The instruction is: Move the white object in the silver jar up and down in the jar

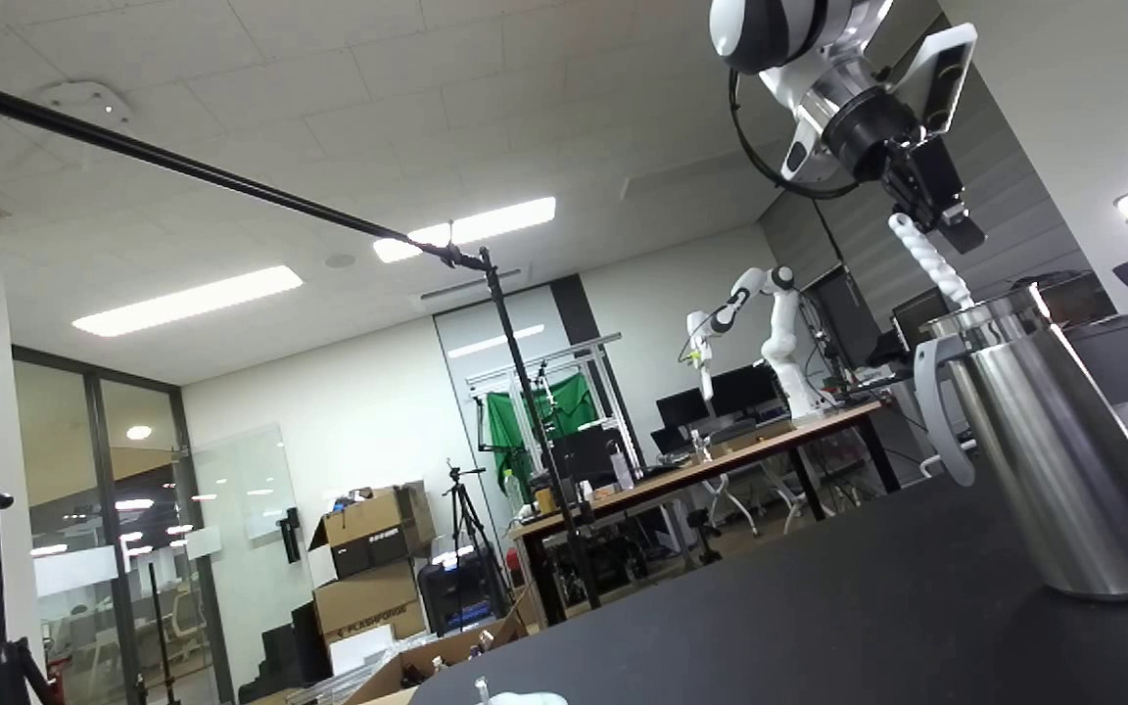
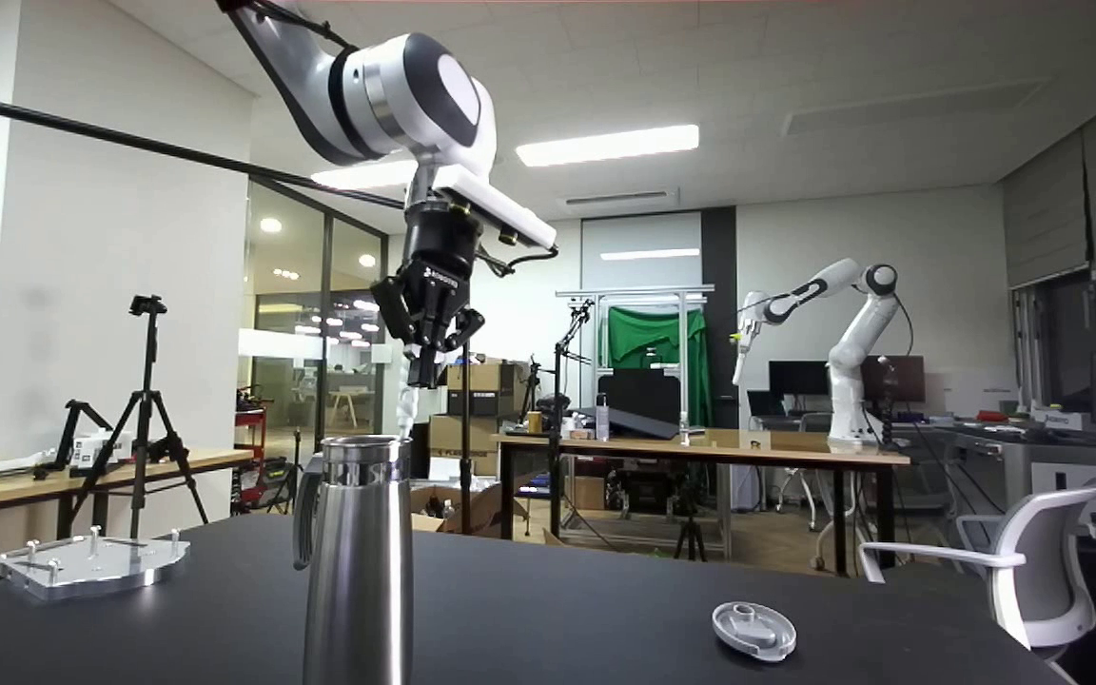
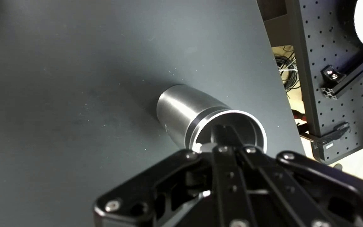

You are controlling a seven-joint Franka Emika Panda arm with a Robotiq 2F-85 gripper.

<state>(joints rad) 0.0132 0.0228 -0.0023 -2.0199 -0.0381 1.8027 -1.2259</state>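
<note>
Item 1: tall brushed-steel cylindrical jar with a grey handle [image 2: 358,571], upright on the black tabletop [image 2: 557,609]. Item 2: long, thin, white twisted stick [image 1: 933,262], lower part down in the jar, upper end clear above the rim. Item 3: black 2-finger gripper [image 2: 426,371], over the jar mouth, just beside the stick's upper end; fingers drawn together, nothing seen pinched between them. My wrist view hides most of the stick, so I cannot tell whether they touch it.

Step in hand, as I judge it: lining up; stroke not yet begun. Next: part the fingers, bring 1 to each side of the stick, grip, then lift and lower straight, sparing the rim.
</note>
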